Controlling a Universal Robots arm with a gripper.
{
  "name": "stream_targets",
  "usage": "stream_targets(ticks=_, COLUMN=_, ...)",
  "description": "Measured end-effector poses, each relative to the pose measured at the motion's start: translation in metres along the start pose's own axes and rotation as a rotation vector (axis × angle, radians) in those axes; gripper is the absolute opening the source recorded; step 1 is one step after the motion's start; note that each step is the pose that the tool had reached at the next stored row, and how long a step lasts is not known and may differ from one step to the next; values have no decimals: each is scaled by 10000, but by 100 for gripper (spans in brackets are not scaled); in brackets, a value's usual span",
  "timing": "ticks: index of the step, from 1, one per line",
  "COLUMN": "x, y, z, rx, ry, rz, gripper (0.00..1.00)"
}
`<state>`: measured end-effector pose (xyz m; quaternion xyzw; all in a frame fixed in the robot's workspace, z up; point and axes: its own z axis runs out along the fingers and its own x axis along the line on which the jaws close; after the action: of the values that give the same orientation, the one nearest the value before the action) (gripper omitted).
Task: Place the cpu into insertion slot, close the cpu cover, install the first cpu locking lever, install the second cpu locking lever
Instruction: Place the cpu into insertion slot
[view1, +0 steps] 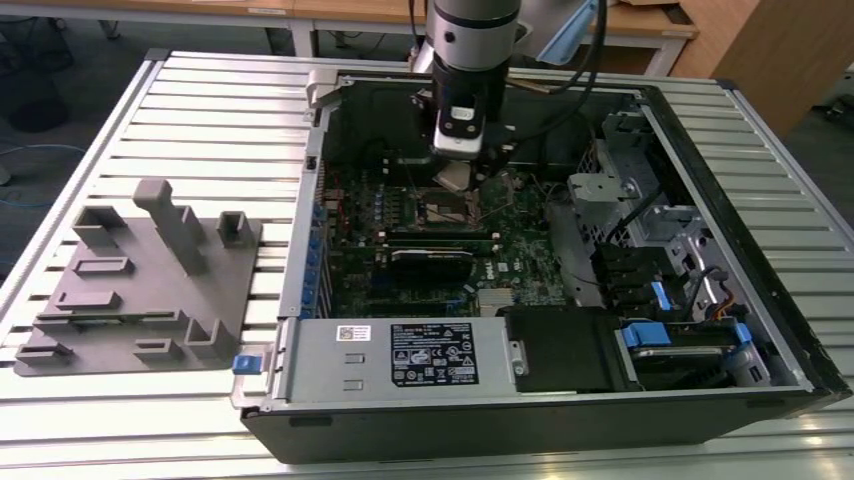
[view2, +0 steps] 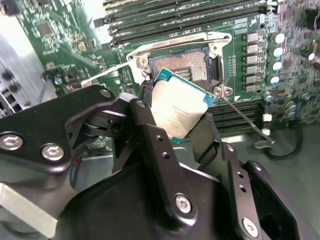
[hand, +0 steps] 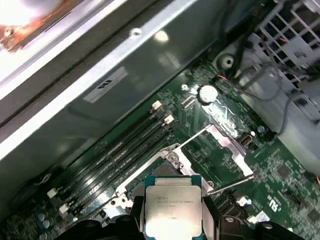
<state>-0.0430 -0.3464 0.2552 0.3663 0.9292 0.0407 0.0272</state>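
Your gripper (view2: 175, 114) had jaws closed tight on the cpu (view2: 181, 102), w/ chip tilted just above the insertion slot (view2: 189, 66); cpu cover (hand: 227, 139) stood open.

Exterior high; both wrist views near cpu (view2: 177, 107) (hand: 172, 212)

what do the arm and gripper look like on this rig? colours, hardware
The arm is a silver-grey cylindrical link with a black-and-silver wrist section below, and a black cable runs beside it. The gripper is matte black: flat linkage plates, two long fingers with small holes down them, silver hex-socket screws.
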Motion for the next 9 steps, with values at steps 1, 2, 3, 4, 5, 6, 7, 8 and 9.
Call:
stream_targets(ticks=1, x=0, y=0, z=2, rx=4, ry=-17, rz=179, gripper=54)
stream_targets(ticks=2, x=0, y=0, z=3, rx=9, ry=-34, rz=359, gripper=54)
stream_targets(ticks=3, x=0, y=-1, z=5, rx=12, ry=-52, rz=537, gripper=54)
stream_targets(ticks=4, x=0, y=-1, z=6, rx=17, ry=-68, rz=711, gripper=54)
stream_targets(ticks=5, x=0, y=-1, z=6, rx=20, ry=-81, rz=844, gripper=54)
stream_targets(ticks=6, x=0, y=-1, z=6, rx=19, ry=-82, rz=860, gripper=54)
stream_targets(ticks=7, x=0, y=-1, z=6, rx=20, ry=-83, rz=863, gripper=54)
stream_targets(ticks=8, x=0, y=-1, z=7, rx=19, ry=-83, rz=865, gripper=54)
stream_targets(ticks=9, x=0, y=-1, z=7, rx=19, ry=-83, rz=867, gripper=54)
